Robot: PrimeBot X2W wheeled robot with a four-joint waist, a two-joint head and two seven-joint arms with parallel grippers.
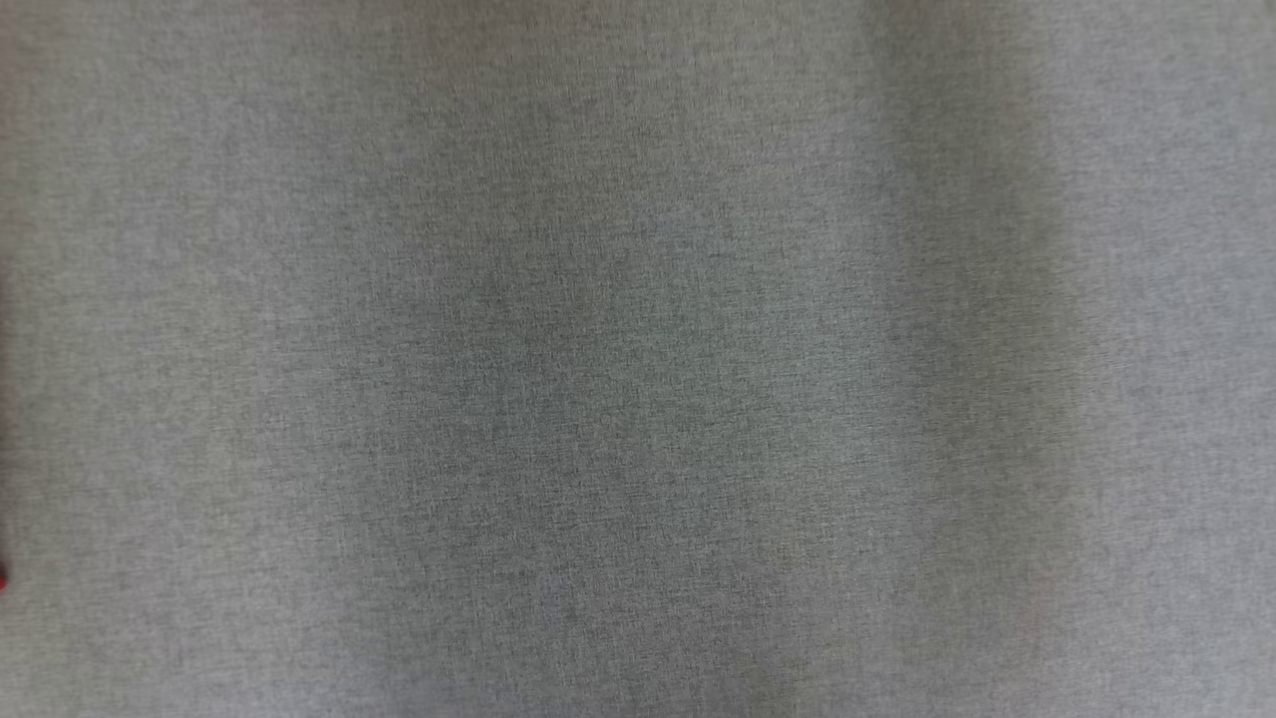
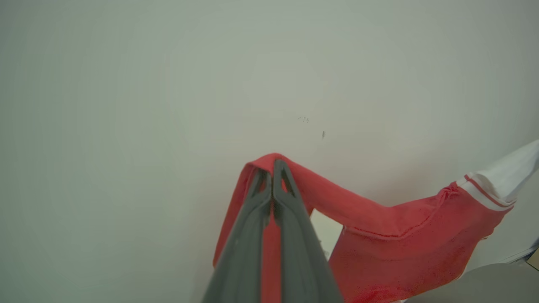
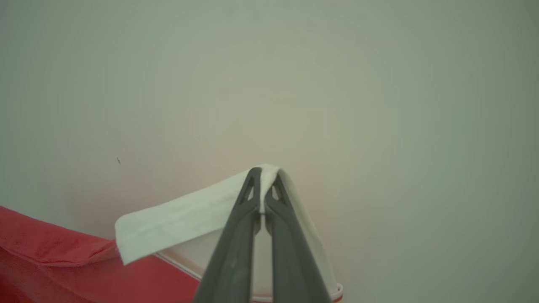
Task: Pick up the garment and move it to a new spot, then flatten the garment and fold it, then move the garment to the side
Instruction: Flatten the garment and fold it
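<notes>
The garment point(image 2: 391, 248) is red with a white part and a white-and-red striped trim. It hangs lifted in front of a pale wall. My left gripper point(image 2: 271, 168) is shut on a red fold of it at the top. In the right wrist view my right gripper point(image 3: 264, 173) is shut on the white part of the garment point(image 3: 185, 219), and the red body sags at the lower left. A sliver of red point(image 1: 3, 576) shows at the left edge of the head view.
The head view looks down on a plain grey cloth surface point(image 1: 638, 359) with soft shadows. Behind the garment stands a pale wall point(image 2: 168, 84) bearing a few small dark marks. A grey surface edge point(image 2: 497, 282) shows at the lower right of the left wrist view.
</notes>
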